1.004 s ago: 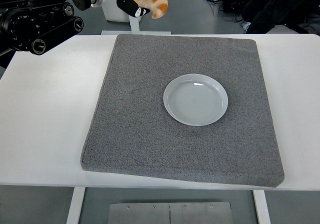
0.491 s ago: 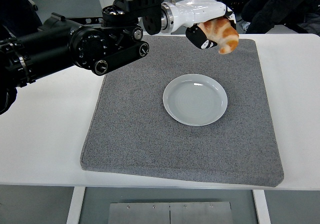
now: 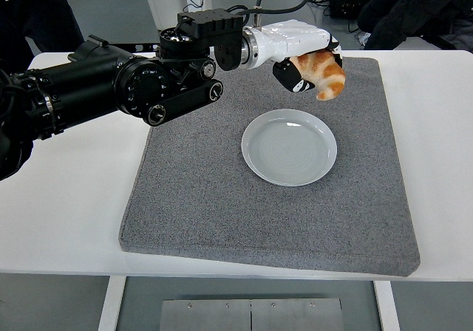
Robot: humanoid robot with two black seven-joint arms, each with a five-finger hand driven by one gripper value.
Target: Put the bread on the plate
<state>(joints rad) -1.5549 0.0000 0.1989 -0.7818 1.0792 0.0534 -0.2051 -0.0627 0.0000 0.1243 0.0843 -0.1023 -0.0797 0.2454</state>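
Bread, a croissant-shaped piece, is shown gripped in the closed fingers of the left robot hand, held in the air above the grey mat toward the bench's far edge. Its long axis is tilted downward. The plate lies below and nearer the bench's near edge, so a short lowering toward that edge is judged necessary. The right arm is not seen.

1. The left arm reached in from the left edge, stretched far across toward the middle of the view.
2. Its black forearm gave way to a white wrist section.
3. The left hand hung palm-down, fingers curled tight around the bread.
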